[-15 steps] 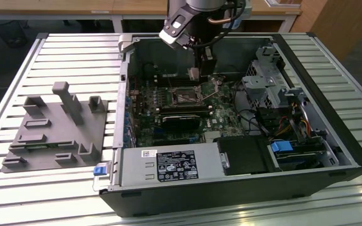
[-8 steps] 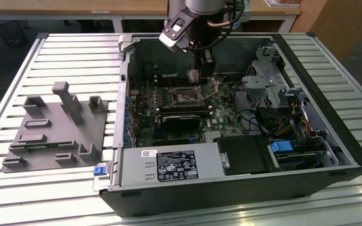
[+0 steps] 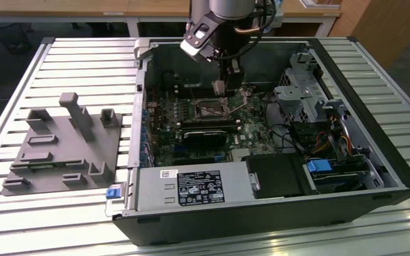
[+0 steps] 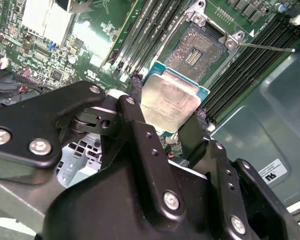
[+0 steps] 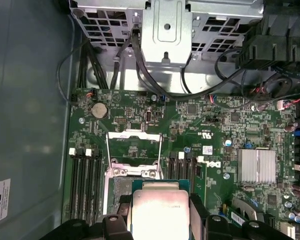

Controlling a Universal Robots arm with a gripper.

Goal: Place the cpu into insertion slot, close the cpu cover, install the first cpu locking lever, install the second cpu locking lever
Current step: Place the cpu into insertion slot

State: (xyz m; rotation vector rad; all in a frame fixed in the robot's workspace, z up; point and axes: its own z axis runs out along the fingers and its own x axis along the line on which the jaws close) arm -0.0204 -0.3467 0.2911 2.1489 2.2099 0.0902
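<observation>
- the gripper (image 4: 166, 111) is closed on the cpu (image 4: 170, 102), one black finger (image 4: 135, 97) on each of two opposite edges; its pale metal top faces the camera in both wrist views.
- in the first wrist view the cpu (image 5: 157, 210) sits between the fingers (image 5: 199, 215) and hides the near part of the slot (image 5: 120, 190).
- the slot (image 4: 197, 50) lies just past the fingertips, uncovered, its dark contact field bare; the cpu is over its near edge, not seated in it.
- the cover (image 5: 134, 134) is swung up on the slot's far side from the gripper, board showing through its window.
- a thin metal lever (image 4: 265, 47) sticks out from the slot's corner, away from the gripper.
- long black memory slots (image 5: 82, 175) run along both sides of the slot.
- further out on the board is a silver heatsink (image 5: 256, 166).
- in the exterior view the gripper (image 3: 223, 88) hangs inside the open case (image 3: 262, 213), with the slot (image 3: 212, 109) right under it and a black cooler (image 3: 206, 132) just beyond that.
- well off from the gripper, at the exterior view's left, a grey fixture (image 3: 62, 144) rests on the slatted table (image 3: 84, 64).
</observation>
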